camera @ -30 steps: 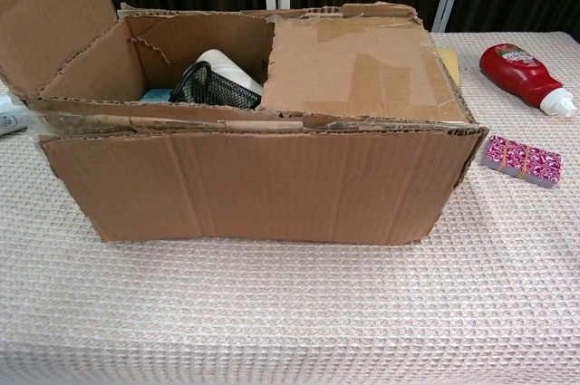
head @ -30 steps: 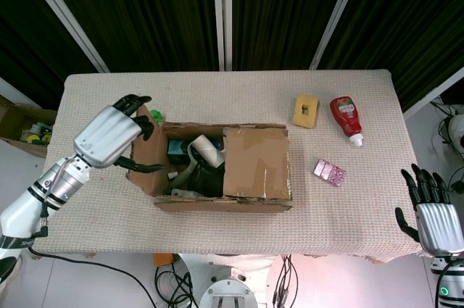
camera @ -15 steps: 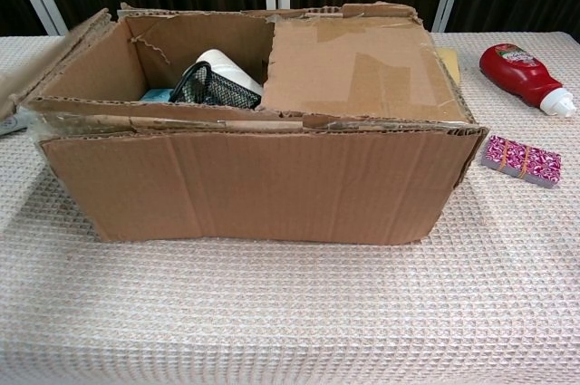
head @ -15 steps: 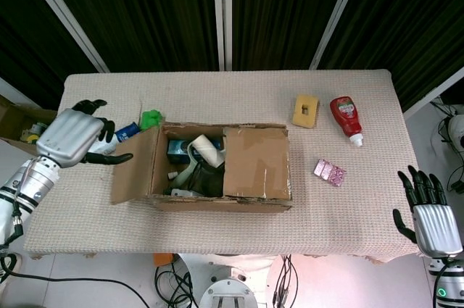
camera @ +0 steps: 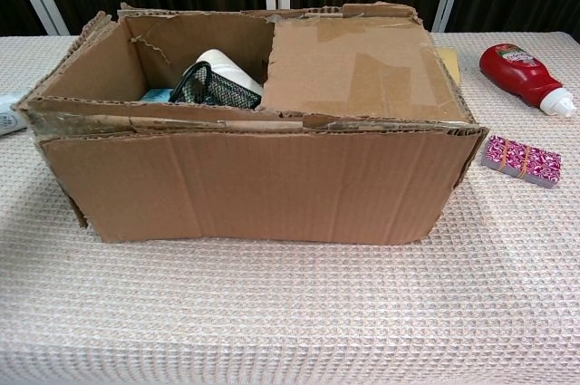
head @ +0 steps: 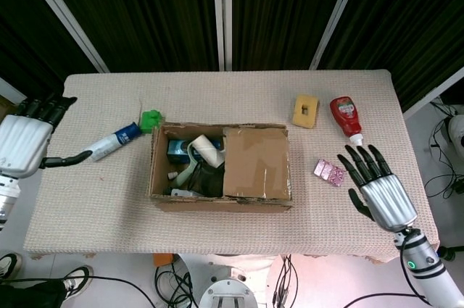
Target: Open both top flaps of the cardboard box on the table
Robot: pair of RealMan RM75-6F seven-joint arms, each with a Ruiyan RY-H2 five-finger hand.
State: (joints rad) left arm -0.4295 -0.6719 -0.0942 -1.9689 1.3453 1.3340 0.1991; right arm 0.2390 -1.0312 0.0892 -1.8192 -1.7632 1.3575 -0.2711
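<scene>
One box [head: 221, 167], one flap [head: 257, 162] closed over its right half.
Left hand [head: 23, 143] and right hand [head: 380, 190]: fingers released, grasping nothing; one ketchup bottle [head: 347, 119], one sponge [head: 306, 111] on counter [head: 217, 90].

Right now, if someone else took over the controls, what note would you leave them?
Left robot hand: open, holding nothing, off the table's left edge.
Right robot hand: open, holding nothing, over the table's right side near the pink packet.
Box: mid-table. Its left flap is folded down outside, so that half shows the contents. The right flap lies flat and closed.
Left to do: lift the right flap open.
</scene>
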